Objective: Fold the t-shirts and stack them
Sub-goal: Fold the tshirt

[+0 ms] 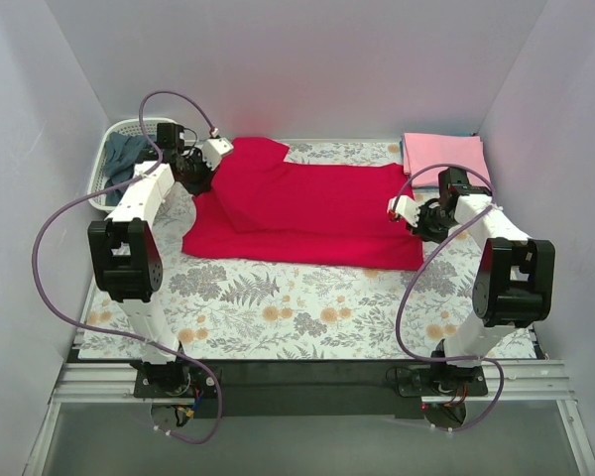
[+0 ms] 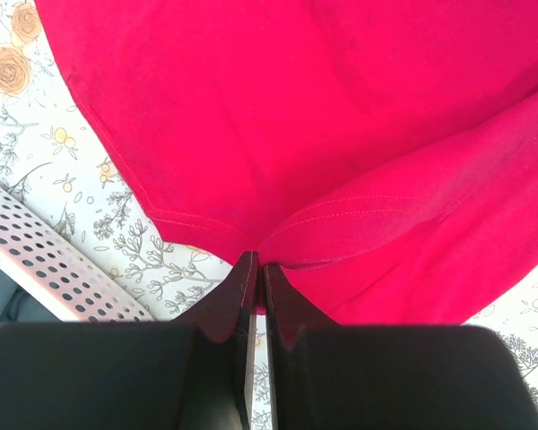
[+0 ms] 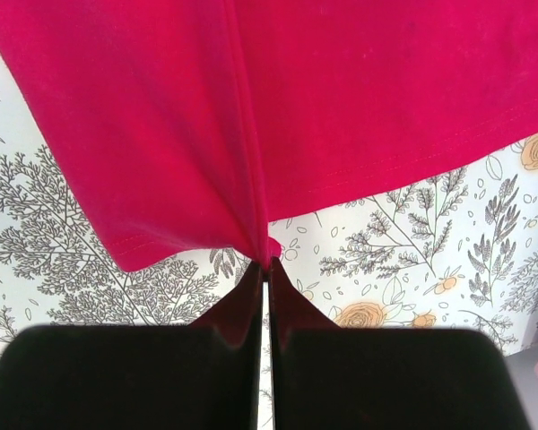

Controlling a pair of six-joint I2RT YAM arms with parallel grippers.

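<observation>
The bright red t-shirt [image 1: 307, 210] lies spread across the middle of the floral cloth, partly folded over itself. My left gripper [image 1: 221, 149] is shut on its far-left edge; in the left wrist view the closed fingertips [image 2: 256, 262] pinch the red hem [image 2: 251, 161]. My right gripper [image 1: 397, 210] is shut on the shirt's right edge; in the right wrist view the tips [image 3: 266, 265] pinch a bunched corner of red cloth [image 3: 251, 116]. A folded light pink t-shirt [image 1: 444, 159] lies at the far right. The dark slate-blue t-shirt [image 1: 127, 156] sits in the basket.
The white lattice basket [image 1: 107, 178] stands at the far left, its rim also in the left wrist view [image 2: 45, 255]. The floral grey cloth [image 1: 307, 307] covers the table. Grey walls close in on three sides. Purple cables loop from both arms.
</observation>
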